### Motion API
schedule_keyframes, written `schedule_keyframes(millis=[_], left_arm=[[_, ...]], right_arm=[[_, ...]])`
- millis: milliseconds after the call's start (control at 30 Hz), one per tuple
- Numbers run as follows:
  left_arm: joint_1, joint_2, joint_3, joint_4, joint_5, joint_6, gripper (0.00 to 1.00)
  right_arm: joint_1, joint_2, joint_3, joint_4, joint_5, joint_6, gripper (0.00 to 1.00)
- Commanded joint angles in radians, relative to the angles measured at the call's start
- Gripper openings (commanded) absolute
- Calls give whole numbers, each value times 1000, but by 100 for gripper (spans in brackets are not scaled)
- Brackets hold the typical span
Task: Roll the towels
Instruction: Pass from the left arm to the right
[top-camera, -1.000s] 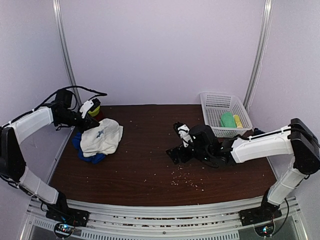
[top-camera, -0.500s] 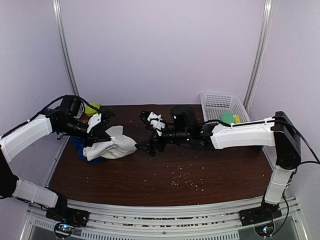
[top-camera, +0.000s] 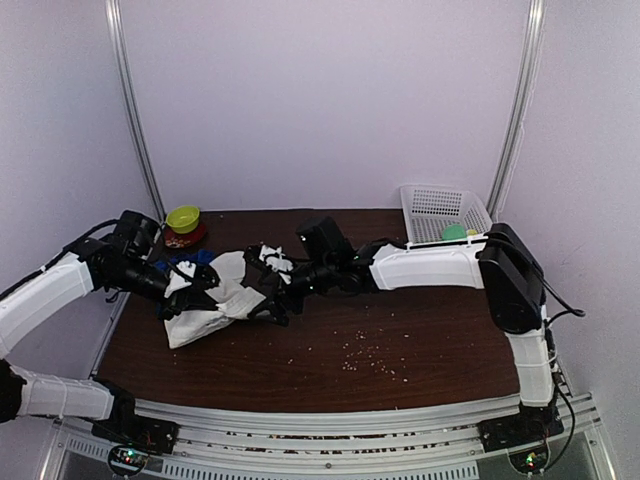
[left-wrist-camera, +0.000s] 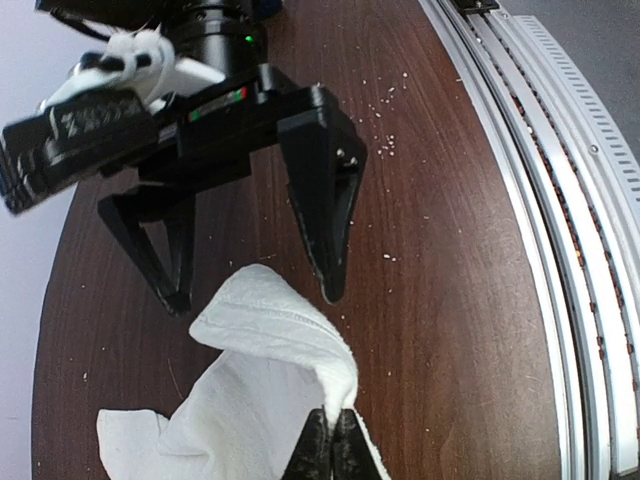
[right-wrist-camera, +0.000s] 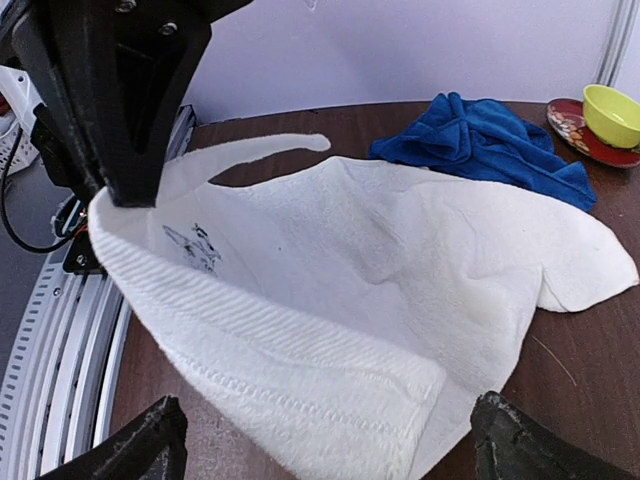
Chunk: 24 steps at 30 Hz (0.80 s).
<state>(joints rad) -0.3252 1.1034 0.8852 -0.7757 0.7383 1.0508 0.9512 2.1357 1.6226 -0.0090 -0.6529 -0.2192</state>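
The cream-white towel (top-camera: 205, 310) lies crumpled at the table's left, one edge lifted. My left gripper (left-wrist-camera: 331, 447) is shut on that lifted edge (left-wrist-camera: 335, 385). The towel's small blue mark (right-wrist-camera: 197, 245) shows in the right wrist view. My right gripper (top-camera: 268, 300) has reached across from the right and stands open, its fingertips (right-wrist-camera: 140, 450) wide apart on either side of the towel's hemmed edge (right-wrist-camera: 320, 400), not touching it. The royal blue towel (right-wrist-camera: 480, 140) lies bunched behind the white one, mostly hidden from above (top-camera: 203, 257).
A yellow-green bowl (top-camera: 183, 218) on a red plate (right-wrist-camera: 572, 122) stands at the back left. A white mesh basket (top-camera: 445, 212) with green and yellow items is at the back right. Crumbs (top-camera: 365, 358) dot the wood in front.
My left gripper has dragged the white towel toward the table's front, off the blue towel. The right arm has swung left across the table and now straddles the towel's edge.
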Motion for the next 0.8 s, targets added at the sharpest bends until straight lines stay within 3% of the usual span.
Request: schedule_keyframes(millis=[0,367,567,767], left_arm=[[-14,-19,-17,-35,16,88,0],[-20,-20,-53,-22,-31,101,0],[-20,-18,-64,0,-29,88,0],[-25,-16,-78,1,-35,103,0]], right_arm=[[-13,89,120,-130,-167,-15,100],[-56,130,121,-100,-496,83,92],[-57,129,71,29,-516,196,90],[-59,165,91,85,-337,272,95]])
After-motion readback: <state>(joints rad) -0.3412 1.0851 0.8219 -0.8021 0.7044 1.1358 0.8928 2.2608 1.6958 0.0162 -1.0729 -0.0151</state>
